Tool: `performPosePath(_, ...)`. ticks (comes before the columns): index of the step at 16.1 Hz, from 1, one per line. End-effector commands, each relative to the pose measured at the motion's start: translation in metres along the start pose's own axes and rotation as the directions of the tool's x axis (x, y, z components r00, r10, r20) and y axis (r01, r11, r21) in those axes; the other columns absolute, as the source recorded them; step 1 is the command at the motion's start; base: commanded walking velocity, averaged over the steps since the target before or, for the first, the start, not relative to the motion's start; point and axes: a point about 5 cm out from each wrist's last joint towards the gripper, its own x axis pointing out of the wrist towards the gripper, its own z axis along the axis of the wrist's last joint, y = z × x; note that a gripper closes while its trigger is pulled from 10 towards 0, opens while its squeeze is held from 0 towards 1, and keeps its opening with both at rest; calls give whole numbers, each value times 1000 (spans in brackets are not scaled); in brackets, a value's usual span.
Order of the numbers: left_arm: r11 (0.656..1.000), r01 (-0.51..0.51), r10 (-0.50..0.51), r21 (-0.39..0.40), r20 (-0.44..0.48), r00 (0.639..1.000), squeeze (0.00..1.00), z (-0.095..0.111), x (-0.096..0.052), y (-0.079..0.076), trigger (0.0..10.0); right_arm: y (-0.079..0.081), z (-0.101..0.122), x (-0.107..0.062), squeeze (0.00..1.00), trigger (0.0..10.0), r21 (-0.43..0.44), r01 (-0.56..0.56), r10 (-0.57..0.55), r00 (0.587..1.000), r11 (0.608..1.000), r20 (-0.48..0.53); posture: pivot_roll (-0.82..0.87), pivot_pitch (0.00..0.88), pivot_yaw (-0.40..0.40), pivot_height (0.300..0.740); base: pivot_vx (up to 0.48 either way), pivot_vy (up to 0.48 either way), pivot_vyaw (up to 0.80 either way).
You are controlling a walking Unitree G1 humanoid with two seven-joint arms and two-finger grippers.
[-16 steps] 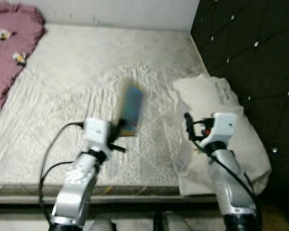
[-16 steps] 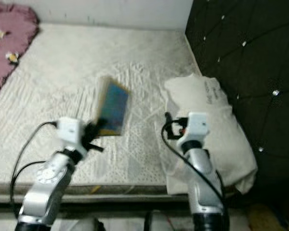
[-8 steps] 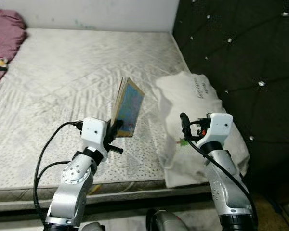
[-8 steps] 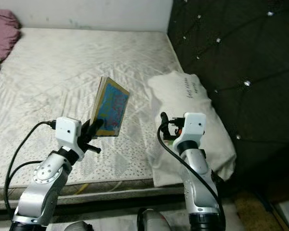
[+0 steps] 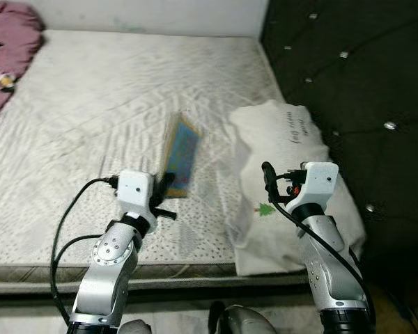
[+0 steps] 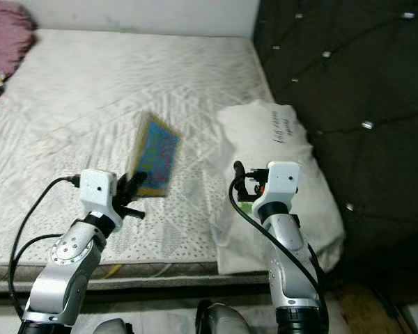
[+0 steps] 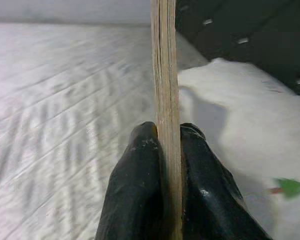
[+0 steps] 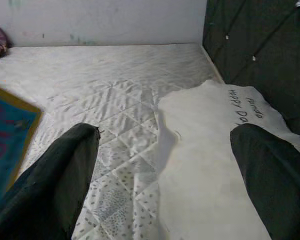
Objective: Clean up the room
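You've got the thin, stiff book (image 5: 180,157) pinched at its bottom edge in left gripper (image 7: 162,165) jaws; right gripper (image 8: 162,165) jaws wide open, empty.

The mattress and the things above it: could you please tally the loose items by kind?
Thin blue picture book with yellow border, clamped in left gripper: 1
White printed pillow: 1
Pink blanket: 1
Total: 3

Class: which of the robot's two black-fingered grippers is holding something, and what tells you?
The left gripper: its fingers are shut on the edge of a thin blue picture book with a yellow border, held upright above the white quilted mattress. The right gripper is open.
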Motion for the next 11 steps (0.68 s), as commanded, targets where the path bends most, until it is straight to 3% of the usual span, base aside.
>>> performPosePath(1, 999, 21, -19, -31, 63, 998, 0, 15, 0, 3, 10000, -5, 6, 0, 0, 10000, -10, 10, -10, 1000, 1000, 16, -18, 94, -58, 740, 0, 0, 0)
performPosePath(2, 1000, 12, -12, -3, 102, 995, 0, 18, -3, 9, 10000, -6, 8, -1, 0, 10000, -13, 13, -13, 1000, 1000, 19, -18, 99, -55, 740, 0, 0, 0)
performPosePath(5, 998, -67, 65, 14, 95, 993, 0, 14, -10, 20, 10000, -5, 5, -5, 0, 10000, -12, 10, -10, 1000, 1000, 14, -19, 107, -48, 740, 0, 0, 0)
performPosePath(8, 991, -133, 129, 35, 92, 987, 0, 12, -16, 24, 10000, -3, 2, -8, 0, 10000, -3, 7, -7, 1000, 1000, 4, -23, 110, -41, 721, 0, 0, 0)
performPosePath(11, 994, -111, 109, 15, 96, 989, 0, 11, -15, 21, 10000, -2, 0, -9, 0, 10000, -3, 4, -4, 1000, 1000, -3, -25, 98, -49, 686, 0, 0, 0)
